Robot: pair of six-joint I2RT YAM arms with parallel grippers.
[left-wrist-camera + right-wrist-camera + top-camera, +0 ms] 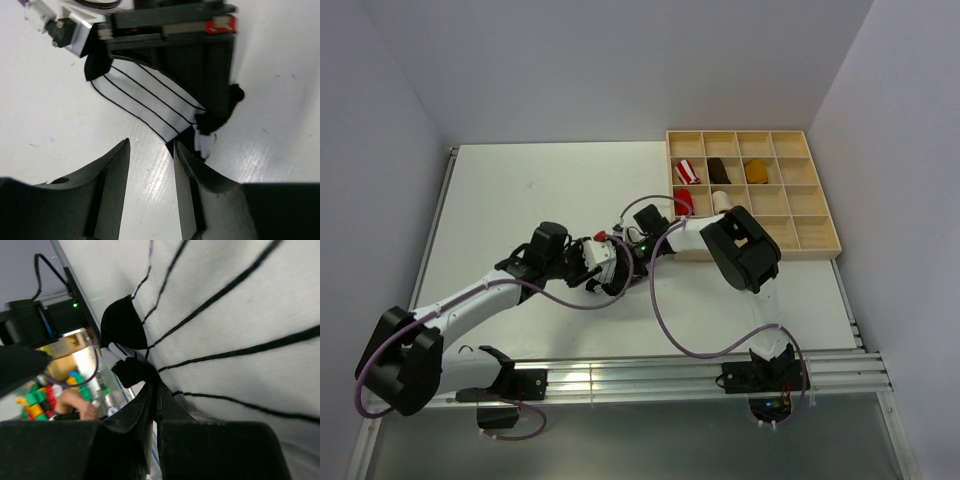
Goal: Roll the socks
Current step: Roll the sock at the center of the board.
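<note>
White table (520, 200), grey walls (620, 60), left pincer (151, 150) apart, right pincer (154, 390) clamping striped sock (150, 100).

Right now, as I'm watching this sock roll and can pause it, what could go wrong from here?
1. The left gripper is open with only bare table between its fingers, so the striped sock is held by the shut right gripper alone. That looks like a small pinch of fabric and might slip.
2. The sock looks spread out, not rolled, so a regrasp could bunch it.
3. Both grippers sit very close together and may bump.
</note>
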